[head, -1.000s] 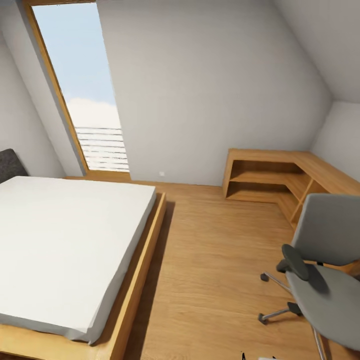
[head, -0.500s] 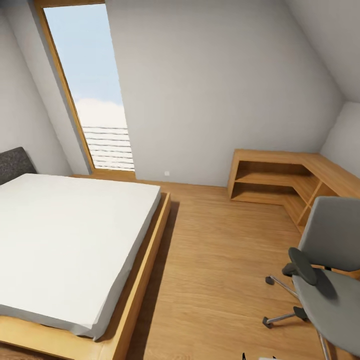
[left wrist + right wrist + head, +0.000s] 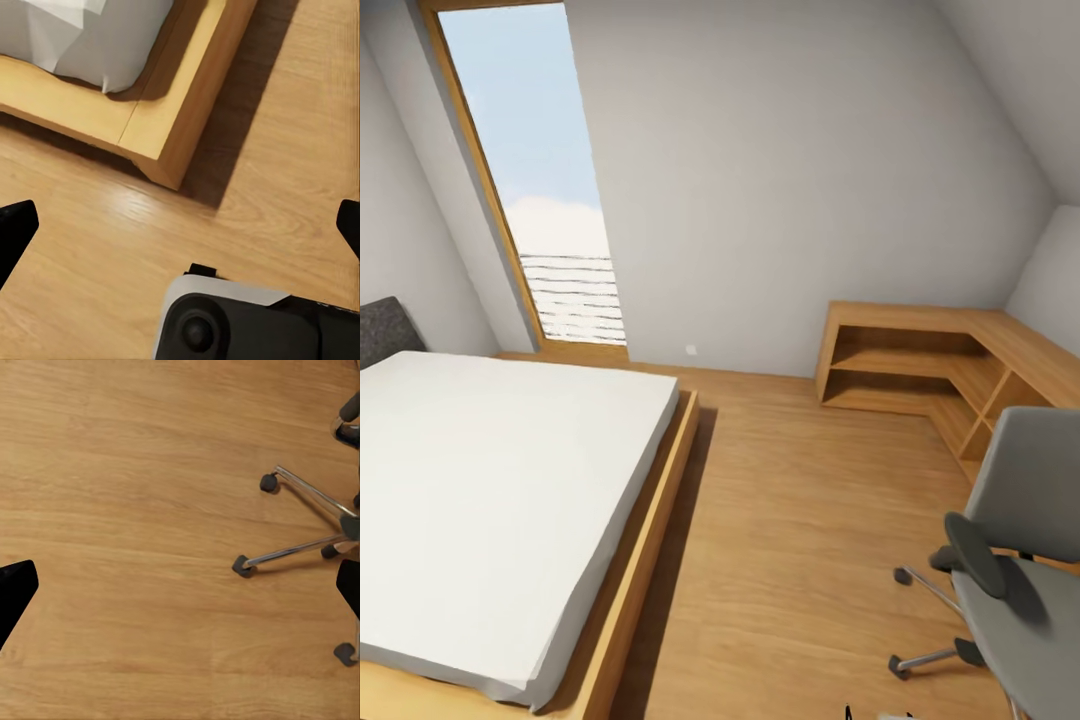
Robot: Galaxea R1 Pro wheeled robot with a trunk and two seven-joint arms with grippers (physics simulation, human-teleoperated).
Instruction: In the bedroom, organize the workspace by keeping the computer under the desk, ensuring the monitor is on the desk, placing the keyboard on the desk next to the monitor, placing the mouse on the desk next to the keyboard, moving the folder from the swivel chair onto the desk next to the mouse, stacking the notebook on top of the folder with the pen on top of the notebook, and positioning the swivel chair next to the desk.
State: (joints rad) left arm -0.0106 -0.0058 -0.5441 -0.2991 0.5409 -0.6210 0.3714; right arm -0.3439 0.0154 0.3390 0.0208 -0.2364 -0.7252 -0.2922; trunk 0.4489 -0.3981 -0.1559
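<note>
Both pincers, the left pincer (image 3: 180,225) above the bed frame (image 3: 161,112) corner and the right pincer (image 3: 180,585) above the wood floor (image 3: 135,510), hung with fingertips spread wide and nothing held, likely carried clear for travel. The swivel chair (image 3: 1020,560) stood on the floor near a wooden corner shelf (image 3: 920,355), its visible seat bare, no black surface nearby.
</note>
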